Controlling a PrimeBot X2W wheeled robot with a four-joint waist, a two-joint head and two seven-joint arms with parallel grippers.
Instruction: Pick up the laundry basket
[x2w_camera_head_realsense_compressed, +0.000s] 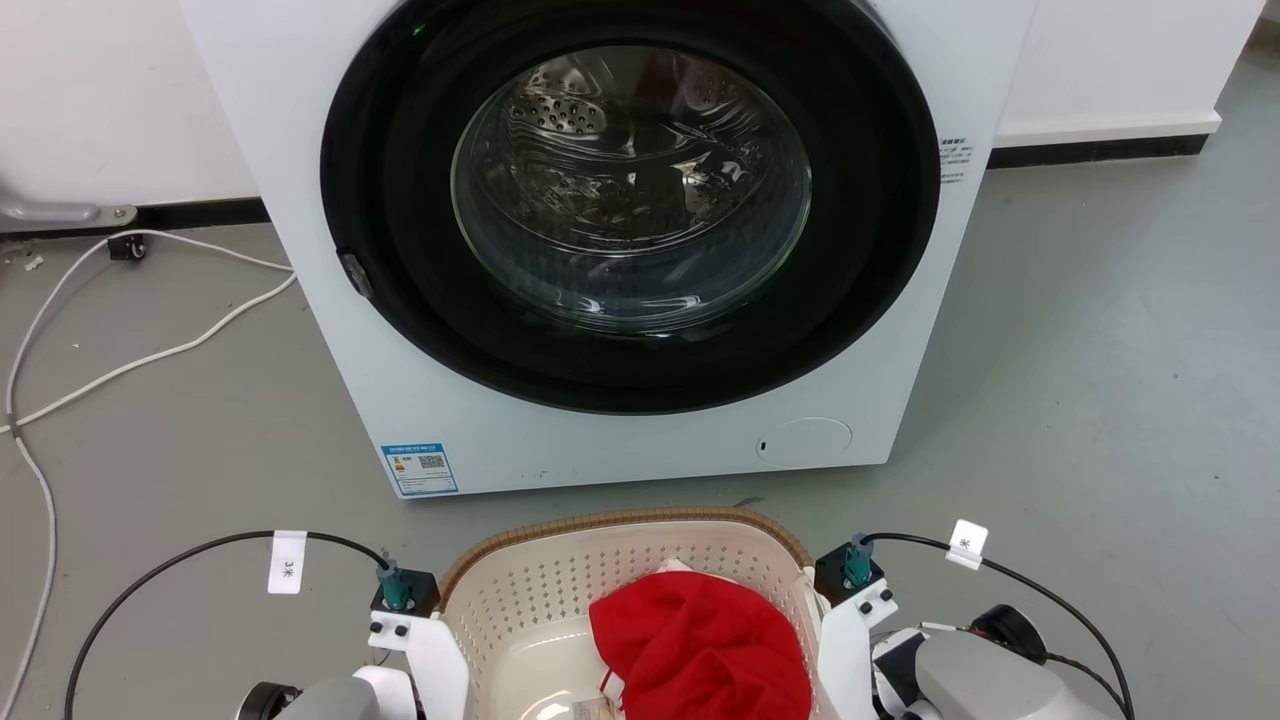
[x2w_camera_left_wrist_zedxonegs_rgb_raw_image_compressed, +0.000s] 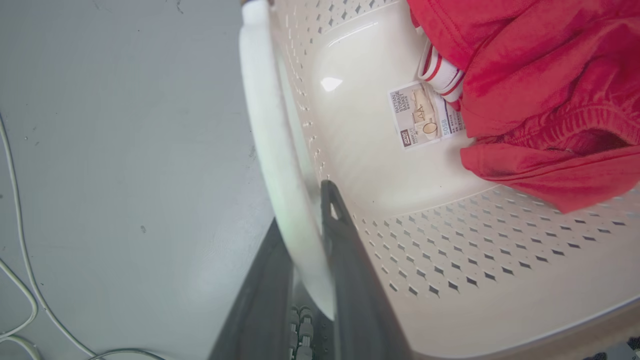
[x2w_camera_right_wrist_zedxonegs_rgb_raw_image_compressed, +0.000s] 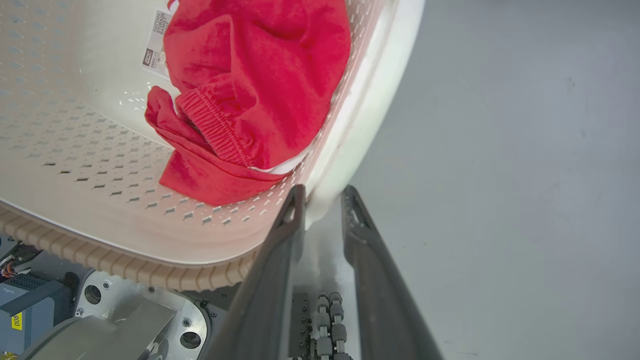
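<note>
My left pincer (x2w_camera_left_wrist_zedxonegs_rgb_raw_image_compressed: 300, 210) and right pincer (x2w_camera_right_wrist_zedxonegs_rgb_raw_image_compressed: 322, 192) are each pinching one white handle (x2w_camera_left_wrist_zedxonegs_rgb_raw_image_compressed: 265, 115) of the one basket (x2w_camera_head_realsense_compressed: 520, 600), which is holding one red garment (x2w_camera_head_realsense_compressed: 700, 640) at lower centre.

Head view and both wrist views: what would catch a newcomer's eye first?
The crumpled red cloth garment lying in the cream-white perforated plastic laundry basket low in the head view stands out most. Behind it looms a big white washing machine with a round glass door. At its sides, the left gripper and right gripper each have dark fingers closed on a white side handle.
</note>
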